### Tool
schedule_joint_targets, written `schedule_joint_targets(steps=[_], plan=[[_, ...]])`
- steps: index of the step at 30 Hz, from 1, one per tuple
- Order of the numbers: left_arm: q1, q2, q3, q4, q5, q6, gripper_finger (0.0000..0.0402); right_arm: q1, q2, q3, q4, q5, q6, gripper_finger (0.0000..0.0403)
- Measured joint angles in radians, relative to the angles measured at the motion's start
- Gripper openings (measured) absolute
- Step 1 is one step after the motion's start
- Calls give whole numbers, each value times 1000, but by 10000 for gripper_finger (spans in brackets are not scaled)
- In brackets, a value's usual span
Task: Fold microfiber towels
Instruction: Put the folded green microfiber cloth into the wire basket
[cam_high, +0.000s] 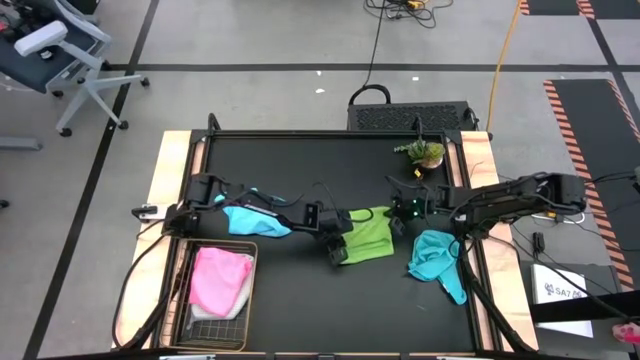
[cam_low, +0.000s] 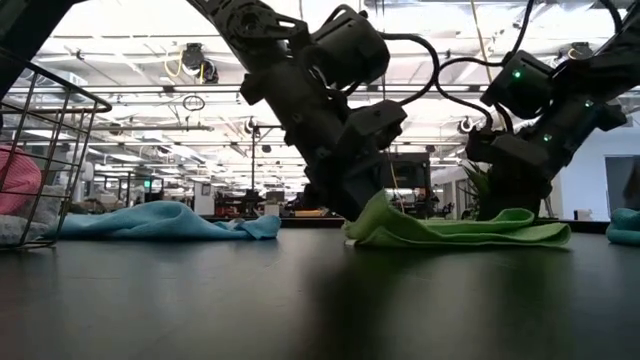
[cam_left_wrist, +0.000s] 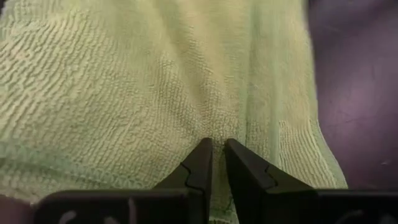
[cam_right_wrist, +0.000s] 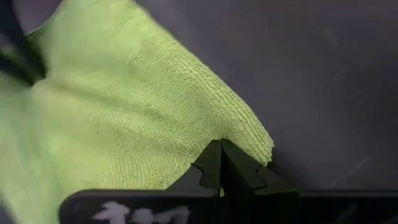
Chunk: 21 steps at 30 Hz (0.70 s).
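beside the lime green towel (cam_high: 368, 236), pinched by both grippers, lie light blue towel (cam_high: 255, 221) and teal towel (cam_high: 436, 258).

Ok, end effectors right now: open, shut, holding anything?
Left end effector: closed on the lime green towel.
Right end effector: closed on the same towel's corner.

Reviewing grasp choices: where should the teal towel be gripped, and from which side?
The teal towel lies crumpled at the table's right edge. Probably best pinched from above at its trailing corner, which sticks out toward the front, clear of the bunched folds.
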Motion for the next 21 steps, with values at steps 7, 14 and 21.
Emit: schedule_joint_targets(steps=[7, 14, 21], plan=[[32, -83, 2, 54, -88, 45, 48, 43, -52, 46, 30, -56, 59, 0], [71, -99, 3, 7, -144, 73, 49, 51, -91, 99, -127, -56, 36, 1], [124, -99, 0, -78, -163, 88, 49, 52, -95, 191, -282, -57, -28, 33]])
